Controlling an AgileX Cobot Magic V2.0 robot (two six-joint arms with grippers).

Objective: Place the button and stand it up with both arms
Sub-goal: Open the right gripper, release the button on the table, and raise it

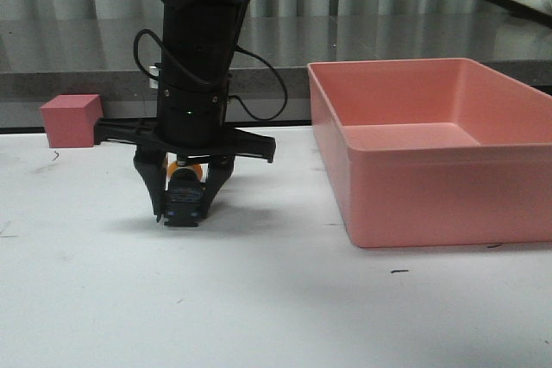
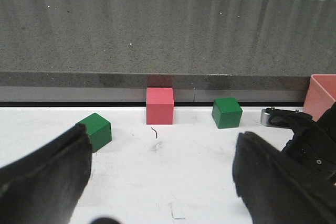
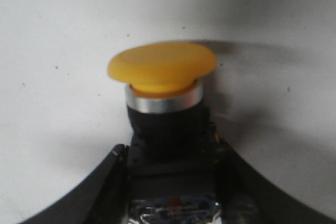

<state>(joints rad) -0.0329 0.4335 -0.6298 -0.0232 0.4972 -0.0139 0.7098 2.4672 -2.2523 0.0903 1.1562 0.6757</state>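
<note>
The button (image 1: 185, 194) has a yellow mushroom cap, a silver collar and a black body. It is held low over the white table (image 1: 276, 299), left of centre. My right gripper (image 1: 183, 206) points down and is shut on its black body. In the right wrist view the cap (image 3: 161, 66) sticks out beyond the fingers (image 3: 105, 187), with my right gripper (image 3: 173, 182) clamped on the base. I cannot tell whether the button touches the table. My left gripper (image 2: 160, 177) is open and empty over bare table; it does not show in the front view.
A large pink bin (image 1: 431, 152) stands at the right; its corner shows in the left wrist view (image 2: 321, 95). A pink cube (image 1: 71, 120) sits at the back left. The left wrist view shows the pink cube (image 2: 159, 105) between two green cubes (image 2: 94, 131) (image 2: 227, 112).
</note>
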